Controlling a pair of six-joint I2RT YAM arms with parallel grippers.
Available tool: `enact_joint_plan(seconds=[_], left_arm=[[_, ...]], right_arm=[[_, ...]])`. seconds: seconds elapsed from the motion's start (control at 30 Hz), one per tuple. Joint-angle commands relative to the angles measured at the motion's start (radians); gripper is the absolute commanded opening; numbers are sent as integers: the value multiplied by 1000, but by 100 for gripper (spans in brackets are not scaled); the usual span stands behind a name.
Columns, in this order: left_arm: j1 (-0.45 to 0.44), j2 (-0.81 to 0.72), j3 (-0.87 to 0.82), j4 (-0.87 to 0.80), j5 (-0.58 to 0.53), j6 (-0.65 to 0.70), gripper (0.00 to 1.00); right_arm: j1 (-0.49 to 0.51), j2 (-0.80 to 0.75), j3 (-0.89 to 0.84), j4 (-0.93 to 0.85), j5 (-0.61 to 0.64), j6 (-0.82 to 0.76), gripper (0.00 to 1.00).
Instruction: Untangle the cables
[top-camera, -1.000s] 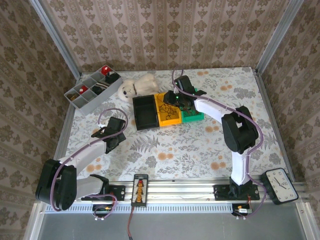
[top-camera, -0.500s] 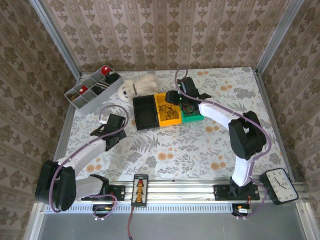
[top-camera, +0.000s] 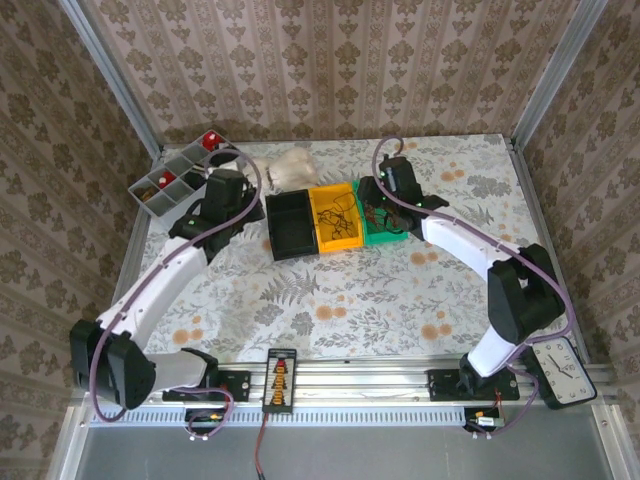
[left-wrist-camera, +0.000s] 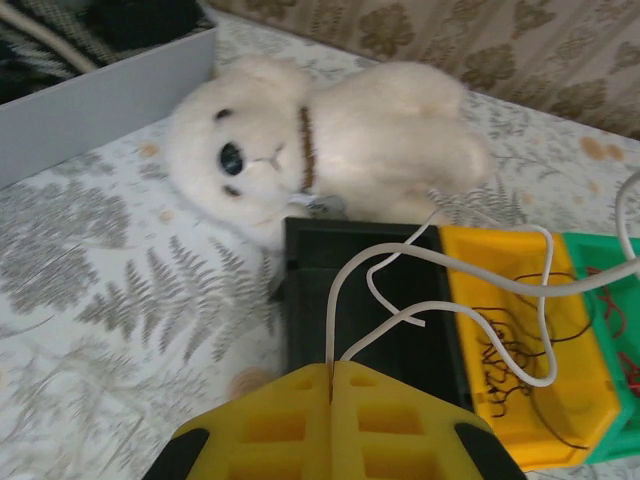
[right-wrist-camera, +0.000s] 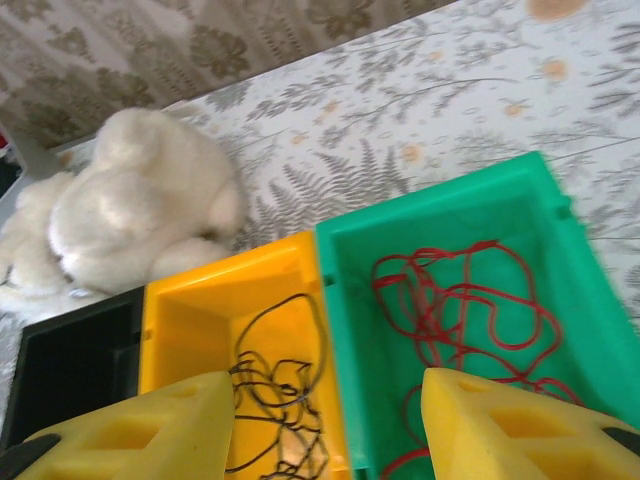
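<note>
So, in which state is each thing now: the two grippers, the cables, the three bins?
left gripper: shut on the white cable.
right gripper: open, empty.
white cable: held, strung over the black bin and yellow bin.
black cables: loose in the yellow bin.
red cables: loose in the green bin.

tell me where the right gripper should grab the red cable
Take the red cable by the wide outer loop on its far side, coming straight down from above with the jaws across the strand. It lies flat in loose loops on the floor of the green bin, whose walls likely block any sideways approach. The right gripper is open.
</note>
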Motion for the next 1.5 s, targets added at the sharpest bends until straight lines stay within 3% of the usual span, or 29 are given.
enact_joint_plan(seconds=[0.0,0.13,0.33,0.37,0.43,0.47,0.57,0.77,1.0,1.1,1.33,1.47], left_arm=[[-7,69,35,40,76,24,0],[-7,158,50,41,52,-25,0],[-94,305,91,113,35,6,0],[-100,332,110,112,25,3,4],[-99,368,152,60,-7,-24,29],[-99,376,170,23,-37,-31,48],[-99,337,154,-22,-137,-50,72],[-45,157,-27,-56,-275,-178,77],[120,44,-199,-223,-224,-282,81],[164,43,-256,-289,-211,-309,82],[242,149,-339,-151,-116,-330,84],[251,254,-295,-119,-111,-308,72]], right_arm=[[-25,-59,-26,0,40,-14,53],[-37,-91,-54,-5,46,-20,53],[-42,-113,-89,2,56,-25,53],[-42,-113,-89,2,54,-25,53],[-42,-112,-89,2,44,-25,53],[-42,-113,-87,1,40,-26,53],[-42,-121,-87,1,35,-38,52],[-42,-131,-95,2,27,-60,52],[-41,-118,-100,8,-13,-55,52],[-40,-111,-100,3,-18,-50,52],[-39,-109,-104,8,-21,-53,52],[-39,-118,-105,0,-14,-54,52]])
